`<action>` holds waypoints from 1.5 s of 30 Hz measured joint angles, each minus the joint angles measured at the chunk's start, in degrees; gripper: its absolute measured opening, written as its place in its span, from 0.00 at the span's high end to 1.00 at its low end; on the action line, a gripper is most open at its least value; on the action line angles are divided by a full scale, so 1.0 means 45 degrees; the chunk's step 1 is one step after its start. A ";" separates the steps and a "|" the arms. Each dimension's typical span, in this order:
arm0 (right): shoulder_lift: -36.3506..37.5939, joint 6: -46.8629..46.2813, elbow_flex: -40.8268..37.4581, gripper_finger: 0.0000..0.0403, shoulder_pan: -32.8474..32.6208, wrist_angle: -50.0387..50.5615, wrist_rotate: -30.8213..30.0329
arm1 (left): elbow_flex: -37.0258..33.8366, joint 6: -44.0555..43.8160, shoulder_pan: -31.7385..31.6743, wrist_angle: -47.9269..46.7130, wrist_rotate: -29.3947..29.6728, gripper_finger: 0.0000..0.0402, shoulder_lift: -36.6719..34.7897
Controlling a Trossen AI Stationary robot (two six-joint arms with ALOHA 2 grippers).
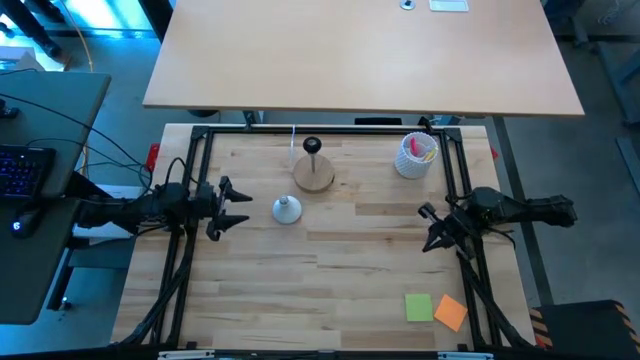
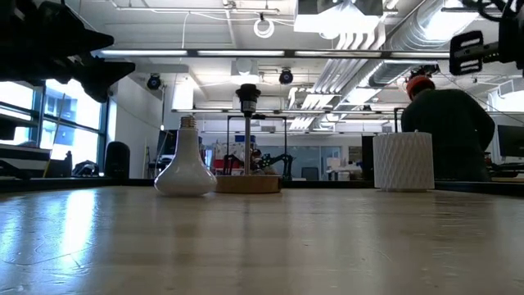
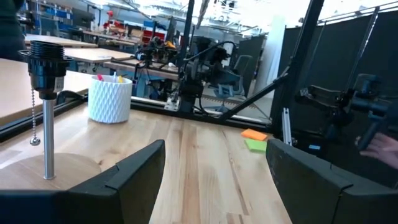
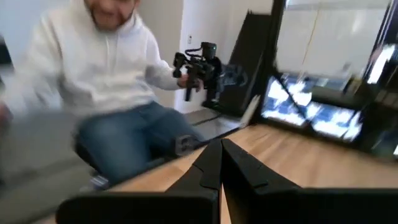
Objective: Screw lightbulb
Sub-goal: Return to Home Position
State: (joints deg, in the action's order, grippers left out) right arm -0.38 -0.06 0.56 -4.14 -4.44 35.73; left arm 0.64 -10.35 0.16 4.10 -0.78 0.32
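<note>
Overhead, bare wood lies open between the arms, both drawn back to the table's (image 1: 330,270) side rails. The lightbulb (image 1: 286,209) stands free, globe down, just beside the wooden stand (image 1: 314,176) and near the left gripper (image 1: 245,207), whose fingers are spread wide and empty. The right gripper (image 4: 220,152) is pinched together on nothing. Only its wrist view shows a seated person (image 4: 118,93).
</note>
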 joint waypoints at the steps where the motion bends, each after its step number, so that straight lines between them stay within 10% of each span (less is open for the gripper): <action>1: 0.0000 0.0909 0.0000 1.00 0.0000 -0.0001 -0.0063 | 0.0000 0.0005 0.0000 -0.0001 -0.0003 0.31 0.0000; 6: 0.0000 0.3481 0.0000 1.00 0.0000 -0.0008 -0.0145 | 0.0000 0.0006 0.0000 -0.0001 -0.0005 0.31 0.0005; 13: -0.0007 0.0680 0.0000 1.00 -0.0075 -0.0404 0.0086 | 0.0005 0.0830 -0.0034 0.0059 0.1073 0.31 0.0107; 25: -0.0078 -0.2213 -0.0001 1.00 0.0866 0.0612 -0.6640 | 0.0005 0.2455 -0.0034 -0.0003 0.4053 0.31 0.0107; 45: -0.0078 -0.2223 -0.0005 1.00 0.0923 0.0655 -0.6898 | 0.0005 0.2778 -0.0034 0.0000 0.3973 0.31 0.0107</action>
State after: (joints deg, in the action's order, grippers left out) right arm -0.73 -10.07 0.54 0.01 -1.50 4.69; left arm 0.67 2.15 0.01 4.10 17.10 0.80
